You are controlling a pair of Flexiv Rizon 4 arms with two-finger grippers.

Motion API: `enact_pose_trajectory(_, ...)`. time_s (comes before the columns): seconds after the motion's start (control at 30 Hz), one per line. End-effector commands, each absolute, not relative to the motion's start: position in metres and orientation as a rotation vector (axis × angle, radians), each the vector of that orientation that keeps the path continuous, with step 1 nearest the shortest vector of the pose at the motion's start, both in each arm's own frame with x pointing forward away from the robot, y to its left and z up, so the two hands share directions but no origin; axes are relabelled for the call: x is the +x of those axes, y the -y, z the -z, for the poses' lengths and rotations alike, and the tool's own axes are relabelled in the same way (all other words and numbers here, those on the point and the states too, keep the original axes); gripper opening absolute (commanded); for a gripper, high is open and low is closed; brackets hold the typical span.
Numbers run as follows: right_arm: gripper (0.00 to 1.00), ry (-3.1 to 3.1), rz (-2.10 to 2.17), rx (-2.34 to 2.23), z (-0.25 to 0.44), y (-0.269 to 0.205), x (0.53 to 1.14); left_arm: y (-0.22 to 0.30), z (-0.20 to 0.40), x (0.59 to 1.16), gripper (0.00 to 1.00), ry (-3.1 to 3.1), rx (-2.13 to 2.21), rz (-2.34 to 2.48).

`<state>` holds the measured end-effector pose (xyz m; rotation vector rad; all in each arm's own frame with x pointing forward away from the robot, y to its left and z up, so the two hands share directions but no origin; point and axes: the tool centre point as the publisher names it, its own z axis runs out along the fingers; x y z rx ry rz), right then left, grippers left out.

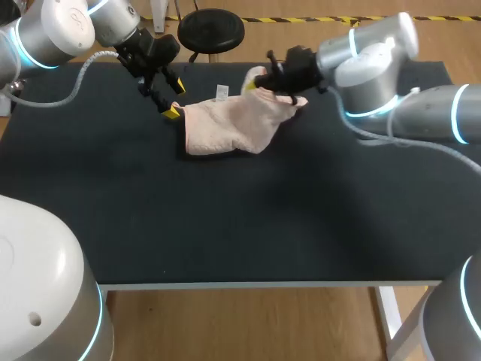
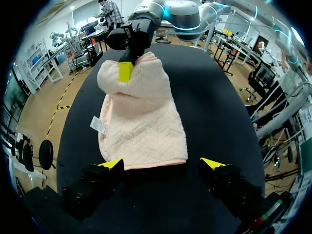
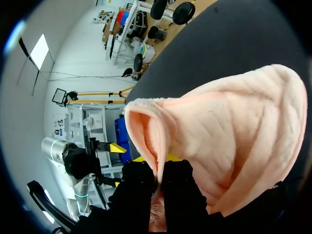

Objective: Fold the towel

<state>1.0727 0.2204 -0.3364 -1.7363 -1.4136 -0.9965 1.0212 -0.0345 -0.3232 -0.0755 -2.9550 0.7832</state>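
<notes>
1. The pink towel [image 1: 225, 128] is lying in the upper middle of the head view on the dark tabletop [image 1: 225, 226]; most of it is resting flat, while its right end is rising off the surface; a small white tag [image 1: 222, 92] is sticking out along its far edge.
2. The right gripper [image 3: 159, 176] is coming in from the upper right of the head view; its fingers are pinching together on the towel's raised edge, and the fabric is curling around them in a loose fold.
3. The left gripper [image 2: 162, 165] is hovering at the towel's left end, upper left of centre in the head view; its fingers are standing wide apart, one near each corner of the closest hem, and are gripping nothing; I cannot tell whether the tips are touching the cloth.
4. Judging by this, the fold itself is in hand; the right arm is carrying one end up and over, while the other end is waiting as the landing place.
5. The next move is likely calling for the lifted end to travel across to the left hem and come down with the edges matching; the left fingers may need to be pinning that hem, or clearing out of the way, so the towel is not sliding or bunching.
</notes>
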Motion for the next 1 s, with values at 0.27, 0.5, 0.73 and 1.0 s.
enact_pose_trajectory(0.27,0.00,1.514,0.971,-1.643,0.339,-0.300,1.062,0.034,0.324,1.021,1.00,2.954,-0.077,-0.787)
enact_pose_trajectory(0.5,0.00,1.621,0.930,-1.627,0.349,-0.317,1.054,0.034,0.324,1.021,1.00,2.954,-0.077,-0.787)
enact_pose_trajectory(0.73,1.00,1.645,0.923,-1.567,0.342,-0.332,1.048,0.034,0.324,1.021,1.00,2.954,-0.077,-0.787)
enact_pose_trajectory(1.0,1.00,1.812,0.978,-1.552,0.313,-0.306,1.055,0.034,0.324,1.021,1.00,2.954,-0.077,-0.787)
